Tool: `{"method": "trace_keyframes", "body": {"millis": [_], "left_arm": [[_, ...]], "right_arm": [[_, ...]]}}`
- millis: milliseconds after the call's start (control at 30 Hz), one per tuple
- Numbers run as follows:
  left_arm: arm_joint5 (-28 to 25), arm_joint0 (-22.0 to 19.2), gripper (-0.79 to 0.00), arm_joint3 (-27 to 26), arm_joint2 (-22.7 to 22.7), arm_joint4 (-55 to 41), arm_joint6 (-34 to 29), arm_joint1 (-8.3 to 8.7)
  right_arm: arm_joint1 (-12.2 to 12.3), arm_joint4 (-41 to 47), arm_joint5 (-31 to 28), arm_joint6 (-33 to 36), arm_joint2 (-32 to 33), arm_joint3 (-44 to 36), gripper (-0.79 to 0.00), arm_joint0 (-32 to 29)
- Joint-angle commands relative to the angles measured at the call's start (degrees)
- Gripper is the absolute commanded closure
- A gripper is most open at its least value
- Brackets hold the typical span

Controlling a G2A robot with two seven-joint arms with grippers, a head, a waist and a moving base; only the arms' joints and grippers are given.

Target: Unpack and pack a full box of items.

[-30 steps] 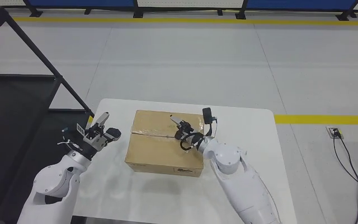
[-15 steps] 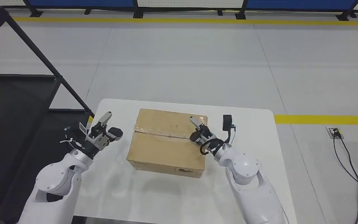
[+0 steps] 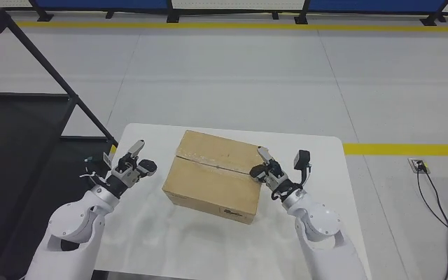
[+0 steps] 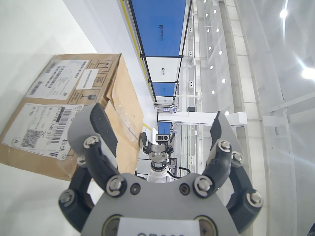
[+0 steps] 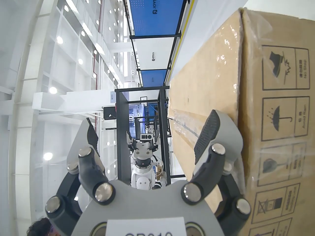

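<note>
Presently: one closed carton, two open grippers

**Item 1.** Cardboard box [image 3: 213,175], brown, closed, and lying flat near the middle of the white table [image 3: 203,238]. It is turned slightly askew to the table's edges. A tape seam [image 3: 210,163] runs along the lid from end to end. The end facing the left arm carries white shipping labels [image 4: 46,124]. The opposite end carries printed handling symbols [image 5: 283,114] under clear tape.

**Item 2.** Right gripper [image 3: 260,162], at the box's right end, level with the lid and close to where the seam ends. The jaws are spread wide with nothing between them. In the right wrist view [image 5: 151,121] one finger pad [image 5: 206,133] lies over the box's upper edge; whether it touches cannot be told. The forearm slopes up from the table's near right corner, with the wrist pointing along the box's length.

**Item 3.** Left gripper [image 3: 142,157], above the table to the left of the box and clearly apart from it. The jaws are wide open and empty, as the left wrist view [image 4: 158,116] shows. The arm is bent at the elbow, with the wrist aimed diagonally past the labelled end.

**Item 4.** Surroundings: a black metal frame [image 3: 70,105] beside the table and a yellow floor line [image 3: 395,148] beyond it.
</note>
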Motion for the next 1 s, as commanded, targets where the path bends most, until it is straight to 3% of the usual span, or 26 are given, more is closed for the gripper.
{"method": "trace_keyframes", "body": {"millis": [0,567,967], "left_arm": [[-0.02,0.00,-0.785,0.00,0.03,-0.02,0.04,0.00],[0.08,0.39,-0.785,-0.37,0.32,0.29,0.40,0.05],[-0.01,0.61,-0.785,-0.46,0.25,0.38,0.49,0.11]], "right_arm": [[0.16,0.46,0.28,0.64,0.29,0.22,-0.785,-0.13],[1.36,5.91,-4.09,0.50,3.48,0.73,-0.785,-3.92],[1.82,6.18,-2.43,-1.41,2.55,3.92,-0.785,-2.44]]}}
